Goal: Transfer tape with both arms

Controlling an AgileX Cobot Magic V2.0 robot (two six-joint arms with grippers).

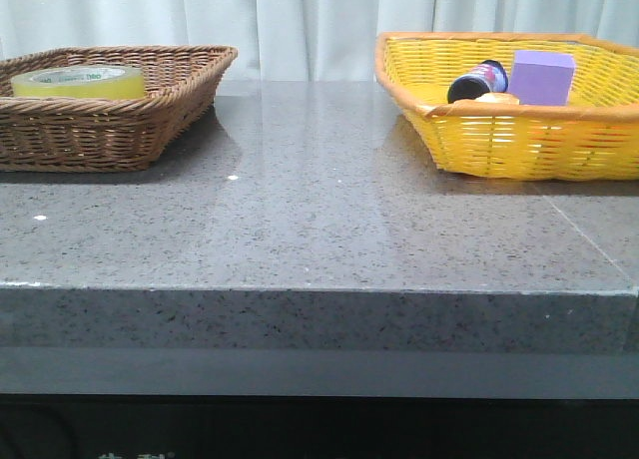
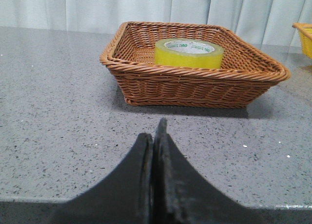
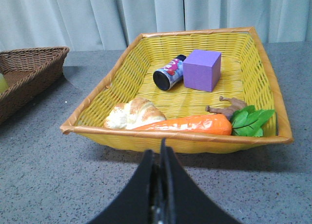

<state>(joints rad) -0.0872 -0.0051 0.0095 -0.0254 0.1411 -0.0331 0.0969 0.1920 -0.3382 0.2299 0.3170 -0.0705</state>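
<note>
The tape [image 1: 78, 81], a wide yellowish roll with a white core and green print, lies flat in the brown wicker basket [image 1: 150, 120] at the far left. It also shows in the left wrist view [image 2: 189, 53], inside that basket [image 2: 195, 85]. My left gripper [image 2: 154, 132] is shut and empty, low over the table, a stretch short of the brown basket. My right gripper [image 3: 159, 150] is shut and empty, just in front of the yellow basket [image 3: 175, 136]. Neither arm shows in the front view.
The yellow basket [image 1: 519, 140] at the far right holds a purple block [image 1: 543, 77], a dark bottle [image 1: 477, 81], a bread roll [image 3: 134, 113] and a toy carrot [image 3: 195, 124]. The grey stone table [image 1: 319, 210] runs between the baskets; its front edge is near.
</note>
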